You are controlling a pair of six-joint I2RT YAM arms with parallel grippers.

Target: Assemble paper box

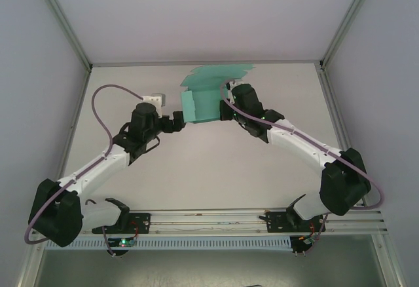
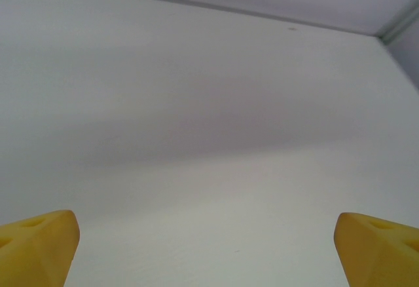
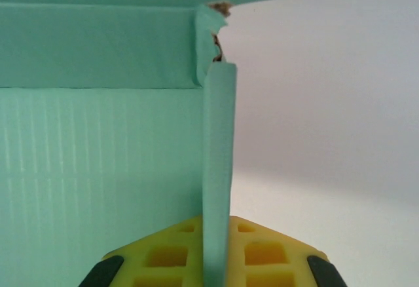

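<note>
1. Paper box is held in the air above the far middle of the table, between the two grippers. It is teal-green corrugated card, partly folded rather than flat.
2. Right gripper is at the box's right edge. Its wrist view shows the yellow fingers pinched tight on a thin upright side wall, seen edge-on, with the ribbed floor panel to the left of it.
3. Left gripper sits just beside the box's left edge, jaws spread wide with nothing between them. Its wrist view looks over bare table between two yellow fingertips.
4. Done, as far as I can judge: the right wall stands up from its crease, and a rear band is folded up across the back, meeting that wall at a ragged corner. From above, a short left flap also looks raised.
5. Left to do, by my reading: the far flaps lie spread out toward the back of the table, the corners are not locked, and no lid is closed. I would put the assembly at an early-to-middle stage.
</note>
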